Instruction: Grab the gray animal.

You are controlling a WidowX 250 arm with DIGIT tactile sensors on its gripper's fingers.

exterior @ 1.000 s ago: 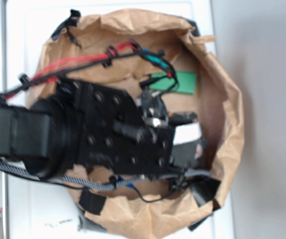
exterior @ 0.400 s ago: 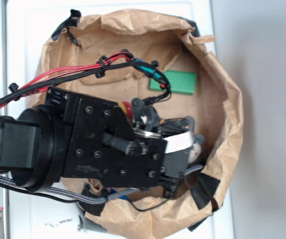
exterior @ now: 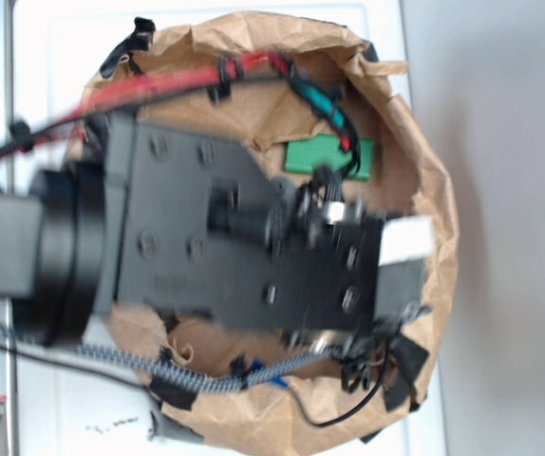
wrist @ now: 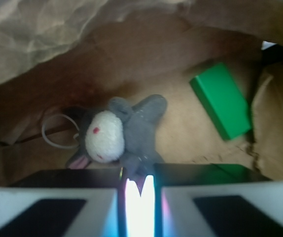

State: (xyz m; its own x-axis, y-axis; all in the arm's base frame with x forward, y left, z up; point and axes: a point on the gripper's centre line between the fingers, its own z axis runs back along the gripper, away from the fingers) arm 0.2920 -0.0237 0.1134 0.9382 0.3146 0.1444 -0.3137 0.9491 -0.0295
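Observation:
The gray animal (wrist: 136,116) is a small plush with a cream-white head top (wrist: 104,136), a pink inner ear and a thin white string loop (wrist: 53,133). In the wrist view it lies on brown paper right in front of my gripper (wrist: 140,185). The jaws stand almost together, and bright light shows in the narrow gap between them. In the exterior view the gripper (exterior: 401,264) is over the right side of the paper nest, blurred, and the arm hides the animal.
A green block (wrist: 223,101) lies to the right of the plush, also showing as the green block (exterior: 325,154) beyond the arm. Crumpled brown paper walls (exterior: 439,218) ring the spot. Cables run over the arm.
The arm has swung right and come nearer the camera, blurred. The animal, which showed beside the gripper 0.4 s ago, is now covered in the exterior view.

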